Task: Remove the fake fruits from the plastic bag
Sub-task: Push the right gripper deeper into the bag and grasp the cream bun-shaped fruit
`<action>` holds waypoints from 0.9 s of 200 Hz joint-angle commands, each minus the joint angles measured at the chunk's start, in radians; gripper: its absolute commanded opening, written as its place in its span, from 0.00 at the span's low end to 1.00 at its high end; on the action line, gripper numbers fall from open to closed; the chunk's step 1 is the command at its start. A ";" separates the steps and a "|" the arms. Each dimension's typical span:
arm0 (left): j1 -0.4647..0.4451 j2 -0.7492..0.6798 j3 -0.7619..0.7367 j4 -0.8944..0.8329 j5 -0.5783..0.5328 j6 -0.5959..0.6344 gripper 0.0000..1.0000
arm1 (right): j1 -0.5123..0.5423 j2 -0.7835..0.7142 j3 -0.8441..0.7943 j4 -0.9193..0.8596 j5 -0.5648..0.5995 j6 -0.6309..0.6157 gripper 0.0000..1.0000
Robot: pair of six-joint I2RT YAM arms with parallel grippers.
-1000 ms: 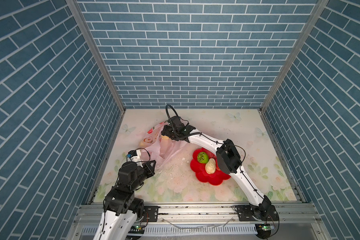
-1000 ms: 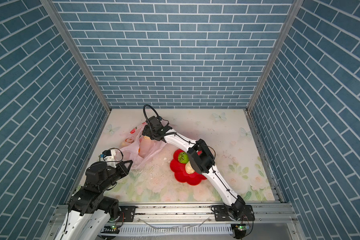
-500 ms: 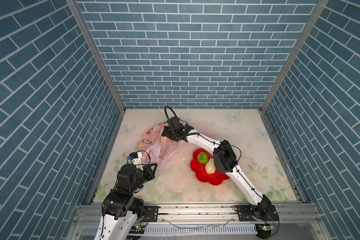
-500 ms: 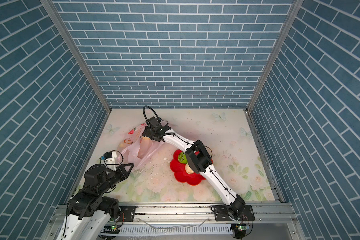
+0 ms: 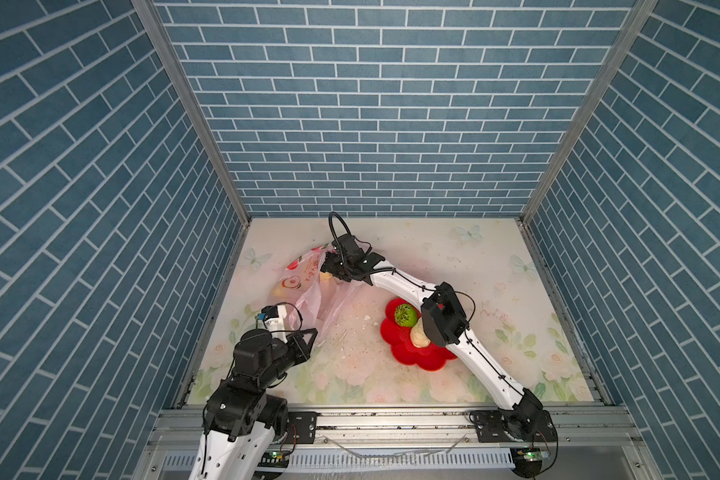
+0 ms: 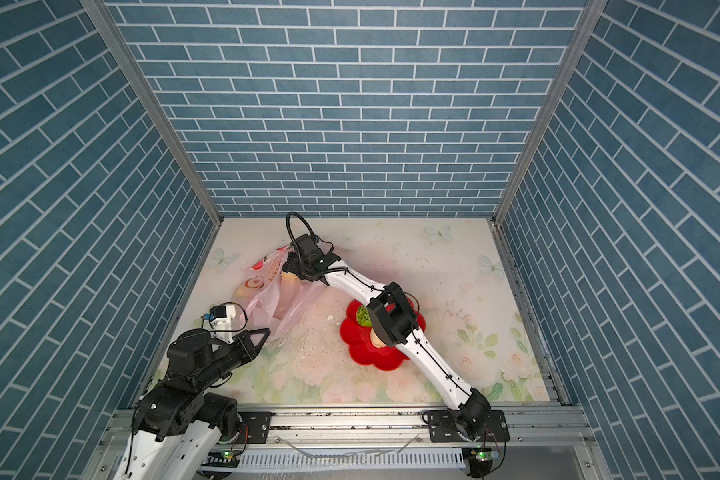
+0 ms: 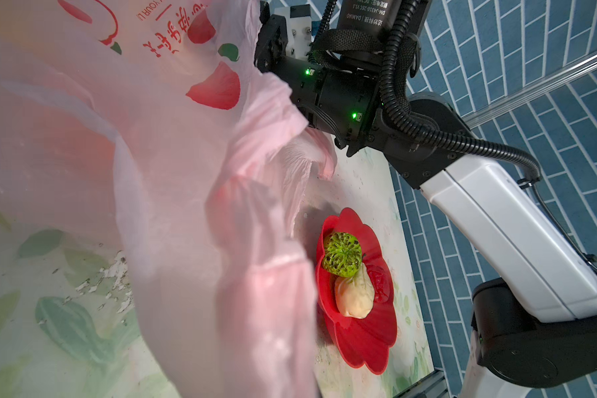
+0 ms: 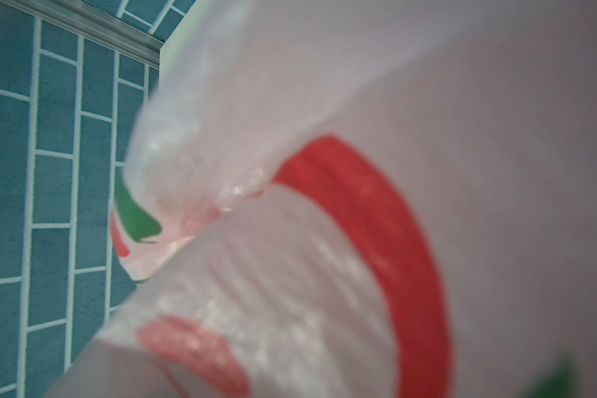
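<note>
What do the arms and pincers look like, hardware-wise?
Left arm and right arm: white link shells, black joint housings. Right wrist carries a looping black corrugated cable, green LEDs, a DAMIAO motor label. Left pincer: black, triangular in outline.

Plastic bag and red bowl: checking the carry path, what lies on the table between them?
Between plastic bag and red bowl: only table surface with scattered white flakes, shown in both top views.

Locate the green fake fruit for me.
In both top views the green fake fruit sits in the red flower-shaped bowl, right of the plastic bag, next to a cream fruit.
</note>
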 commanded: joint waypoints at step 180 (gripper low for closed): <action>-0.004 0.165 0.056 0.072 -0.215 0.024 0.00 | -0.008 -0.306 -0.481 0.295 -0.062 -0.030 0.21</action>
